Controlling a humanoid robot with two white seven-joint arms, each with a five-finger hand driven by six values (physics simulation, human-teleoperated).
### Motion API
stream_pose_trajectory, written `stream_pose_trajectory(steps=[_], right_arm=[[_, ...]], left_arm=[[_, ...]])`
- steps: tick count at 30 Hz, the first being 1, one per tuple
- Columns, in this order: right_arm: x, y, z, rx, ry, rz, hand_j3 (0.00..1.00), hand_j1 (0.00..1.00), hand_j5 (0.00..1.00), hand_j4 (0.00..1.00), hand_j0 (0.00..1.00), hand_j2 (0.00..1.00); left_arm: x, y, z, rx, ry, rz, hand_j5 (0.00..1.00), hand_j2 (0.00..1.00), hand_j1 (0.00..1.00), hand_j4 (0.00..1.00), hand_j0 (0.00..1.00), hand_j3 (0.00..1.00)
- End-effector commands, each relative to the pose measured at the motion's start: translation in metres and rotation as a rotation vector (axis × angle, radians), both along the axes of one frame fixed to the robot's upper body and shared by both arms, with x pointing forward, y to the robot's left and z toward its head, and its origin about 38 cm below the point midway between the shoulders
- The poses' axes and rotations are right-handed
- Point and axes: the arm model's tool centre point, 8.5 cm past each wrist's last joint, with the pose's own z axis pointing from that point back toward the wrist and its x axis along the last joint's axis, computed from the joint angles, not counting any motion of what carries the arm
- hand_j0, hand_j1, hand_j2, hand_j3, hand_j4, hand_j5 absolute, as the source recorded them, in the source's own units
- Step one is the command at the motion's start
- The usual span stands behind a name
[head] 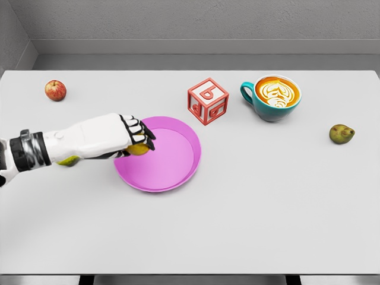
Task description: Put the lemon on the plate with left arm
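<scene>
Head view shows my left hand [132,138] curled around the lemon [139,148], holding it over the left part of the pink plate [178,172]. Beyond it stands a red block [208,101], farther right a teal cup [273,98].

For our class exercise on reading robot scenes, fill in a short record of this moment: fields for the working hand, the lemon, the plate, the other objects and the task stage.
working hand: left hand, reaching in from the left, fingers curled on the lemon
lemon: yellow, mostly hidden under the fingers, over the plate's left part
plate: pink plate, mid-table
other objects: red apple far left; red letter block; teal latte cup; greenish pear right; yellow-green item partly hidden under the forearm
right arm: not in view
task stage: lemon not yet released
</scene>
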Motion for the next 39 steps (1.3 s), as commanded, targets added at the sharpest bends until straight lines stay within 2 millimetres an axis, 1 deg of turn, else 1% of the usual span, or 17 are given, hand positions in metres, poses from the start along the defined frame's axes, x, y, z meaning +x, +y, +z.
stream_pose_trajectory(steps=[1,5,6,7,8,10,21,26,27,28,32,34,35,36,39], right_arm=[[0.0,0.0,0.0,0.0,-0.002,0.0,1.0,1.0,1.0,1.0,1.0,1.0],[0.0,0.0,0.0,0.0,0.0,0.0,1.0,1.0,1.0,1.0,1.0,1.0],[0.0,0.0,0.0,0.0,0.001,0.0,1.0,1.0,1.0,1.0,1.0,1.0],[0.0,0.0,0.0,0.0,0.0,0.0,1.0,1.0,1.0,1.0,1.0,1.0],[0.0,0.0,0.0,0.0,0.0,0.0,1.0,1.0,1.0,1.0,1.0,1.0],[0.0,0.0,0.0,0.0,0.0,0.0,1.0,1.0,1.0,1.0,1.0,1.0],[0.0,0.0,0.0,0.0,0.001,0.0,1.0,1.0,1.0,1.0,1.0,1.0],[0.0,0.0,0.0,0.0,0.0,0.0,1.0,1.0,1.0,1.0,1.0,1.0],[0.0,0.0,0.0,0.0,0.001,0.0,1.0,1.0,1.0,1.0,1.0,1.0],[0.0,0.0,0.0,0.0,0.0,0.0,1.0,1.0,1.0,1.0,1.0,1.0],[0.0,0.0,0.0,0.0,0.0,0.0,1.0,1.0,1.0,1.0,1.0,1.0],[0.0,0.0,0.0,0.0,0.0,0.0,1.0,1.0,1.0,1.0,1.0,1.0],[0.0,0.0,0.0,0.0,0.001,0.0,1.0,1.0,1.0,1.0,1.0,1.0],[0.0,0.0,0.0,0.0,-0.002,0.0,1.0,1.0,1.0,1.0,1.0,1.0],[0.0,0.0,0.0,0.0,0.0,0.0,1.0,1.0,1.0,1.0,1.0,1.0]], left_arm=[[-0.002,-0.012,-0.006,-0.01,0.009,-0.02,0.51,0.51,0.51,0.51,0.51,0.51],[0.0,-0.019,-0.004,-0.026,-0.001,-0.03,0.52,0.52,0.52,0.52,0.52,0.52],[0.0,-0.02,-0.005,-0.019,-0.003,-0.033,0.6,0.6,0.6,0.6,0.6,0.6],[0.0,-0.021,-0.006,-0.017,-0.006,-0.033,0.79,0.79,0.79,0.79,0.79,0.79],[0.0,-0.021,-0.006,-0.015,-0.006,-0.032,0.92,0.92,0.92,0.92,0.92,0.92],[-0.001,-0.019,-0.007,-0.01,-0.003,-0.029,0.99,0.99,0.99,0.99,0.99,0.99],[0.0,-0.018,-0.005,-0.01,-0.007,-0.028,0.98,0.98,0.98,0.98,0.98,0.98],[-0.001,-0.014,-0.003,-0.025,-0.001,-0.022,0.98,0.98,0.98,0.98,0.98,0.98],[-0.001,-0.007,0.0,-0.03,0.009,-0.016,0.99,0.99,0.99,0.99,0.99,0.99],[-0.002,0.009,0.006,-0.027,0.034,0.002,1.0,1.0,1.0,1.0,1.0,1.0],[-0.009,0.062,0.023,0.057,0.077,0.074,1.0,1.0,1.0,1.0,1.0,1.0],[-0.012,0.079,0.027,0.111,0.08,0.101,1.0,1.0,1.0,1.0,1.0,1.0],[-0.013,0.086,0.029,0.128,0.083,0.112,1.0,1.0,1.0,1.0,1.0,1.0],[-0.013,0.088,0.029,0.135,0.086,0.116,1.0,1.0,1.0,1.0,1.0,1.0],[-0.013,0.089,0.029,0.138,0.086,0.118,1.0,1.0,1.0,1.0,1.0,1.0]])
